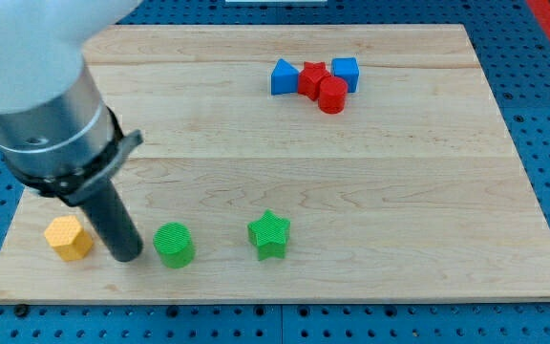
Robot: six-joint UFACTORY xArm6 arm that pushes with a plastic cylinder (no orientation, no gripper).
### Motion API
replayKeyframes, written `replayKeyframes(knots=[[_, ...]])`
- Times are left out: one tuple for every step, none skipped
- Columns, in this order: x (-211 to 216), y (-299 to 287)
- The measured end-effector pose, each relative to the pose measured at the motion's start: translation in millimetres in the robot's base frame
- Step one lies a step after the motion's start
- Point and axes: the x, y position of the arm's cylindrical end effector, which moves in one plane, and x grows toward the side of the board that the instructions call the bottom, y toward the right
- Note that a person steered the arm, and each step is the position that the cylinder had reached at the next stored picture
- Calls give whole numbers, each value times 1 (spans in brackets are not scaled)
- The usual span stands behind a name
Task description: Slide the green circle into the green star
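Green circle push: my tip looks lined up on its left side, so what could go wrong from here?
1. My tip sits between the yellow block and the green circle; an off-centre contact could roll the circle sideways past the green star.
2. Both green blocks lie near the board's bottom edge; a downward drift might push one off.
3. Too long a push could shove the star rightward.

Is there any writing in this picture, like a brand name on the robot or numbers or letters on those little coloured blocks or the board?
None. No word, number or sign can be read on the grey arm, the wooden board, or any block, including the green circle, the green star and the yellow block. My tip stands between the yellow block and the green circle.
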Motion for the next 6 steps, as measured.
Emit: replayKeyframes(knots=[[-3, 60], [12, 62], [45, 3], [40, -75], [23, -141], [-17, -116]])
